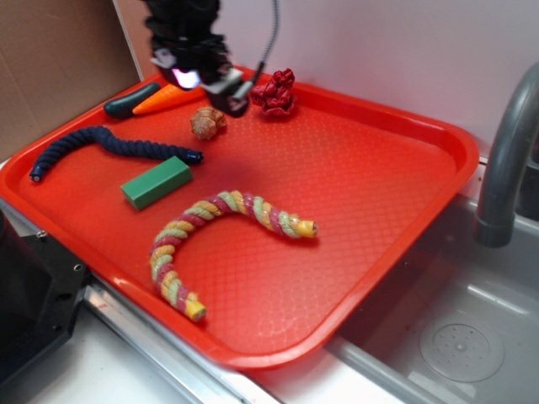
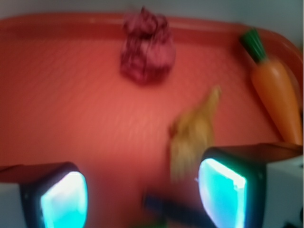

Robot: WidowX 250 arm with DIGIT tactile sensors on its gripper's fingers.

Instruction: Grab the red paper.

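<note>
Nearest the camera in the outside view, a braided rope [image 1: 215, 240] in pink, yellow and green curls across the near half of the red tray [image 1: 379, 177], one yellow tip close to the near rim. Behind it lies a green block [image 1: 157, 182], and beyond that a dark blue rope [image 1: 109, 149] runs toward the tray's left edge. A toy carrot [image 1: 156, 100] with a dark green top rests at the far left corner. Close to the far rim sits a tan knobbly lump [image 1: 207, 122], and a little to its right, right up against the far rim, lies the red paper [image 1: 274, 92], a dark red, wrinkled wad.

Above the far left part of the tray hangs the black claw [image 1: 217, 84], between the carrot and the red paper and just behind the lump. In the wrist view its two fingers [image 2: 223, 190] stand wide apart with nothing between them, so it is released. That view is blurred, but shows the red paper [image 2: 146, 47] ahead of the claw by the rim, the lump [image 2: 192, 133] near the right finger, and the carrot [image 2: 273, 90] at the right.

A grey faucet [image 1: 505, 160] and a sink [image 1: 455, 328] lie to the tray's right.
</note>
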